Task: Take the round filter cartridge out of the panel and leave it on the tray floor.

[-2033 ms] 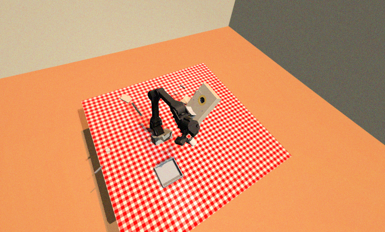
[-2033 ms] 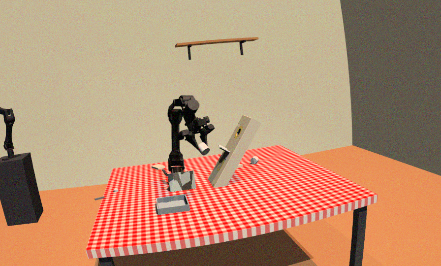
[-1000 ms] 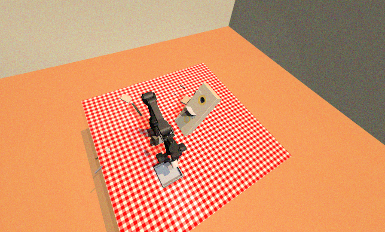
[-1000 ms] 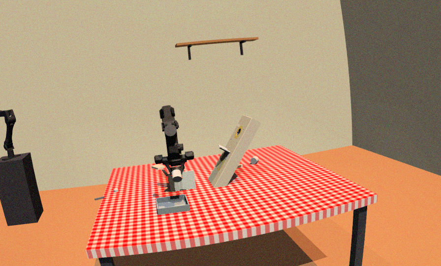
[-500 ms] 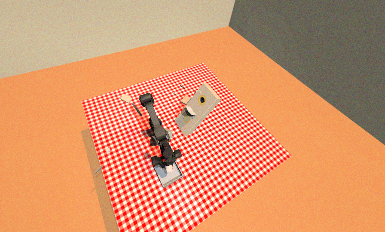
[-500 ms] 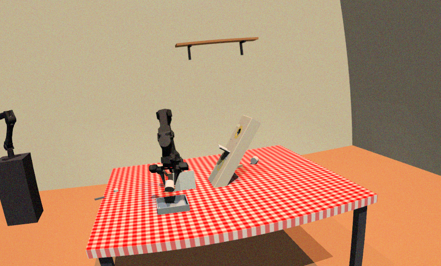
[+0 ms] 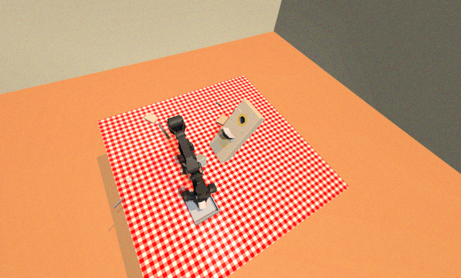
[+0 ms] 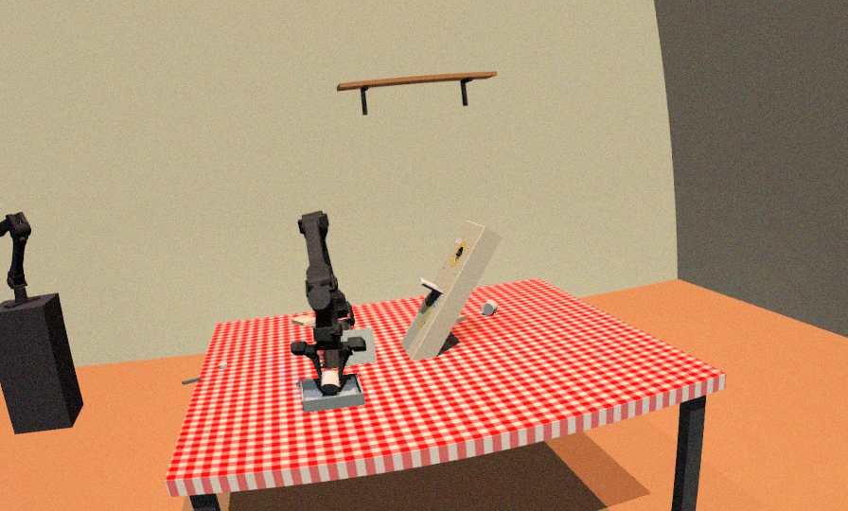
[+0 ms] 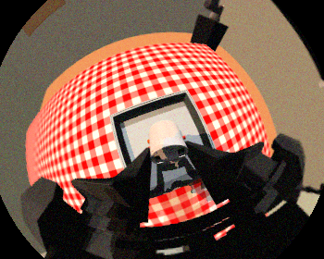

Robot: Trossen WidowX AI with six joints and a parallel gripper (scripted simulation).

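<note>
The filter cartridge (image 7: 202, 205) (image 8: 329, 379) (image 9: 166, 133) is a pale cylinder with a dark end. My gripper (image 7: 201, 200) (image 8: 330, 375) (image 9: 167, 147) is shut on its sides. It holds the cartridge tilted, low over or inside the grey tray (image 7: 204, 216) (image 8: 334, 403) (image 9: 137, 131). Whether the cartridge touches the tray floor cannot be told. The slots are not clear. The slanted service panel (image 7: 247, 128) (image 8: 459, 293) stands behind and to the right, with a dark open hole in its upper yellow ring and a raised flap above a lower ring.
A grey box (image 7: 201, 160) (image 8: 361, 347) stands near the arm. Tan slabs (image 7: 150, 117) (image 7: 222, 119) lie at the back. A small white piece (image 7: 129, 179) (image 8: 222, 365) lies near the left edge, and a white cylinder (image 8: 489, 307) behind the panel. The tray walls surround the fingertips closely.
</note>
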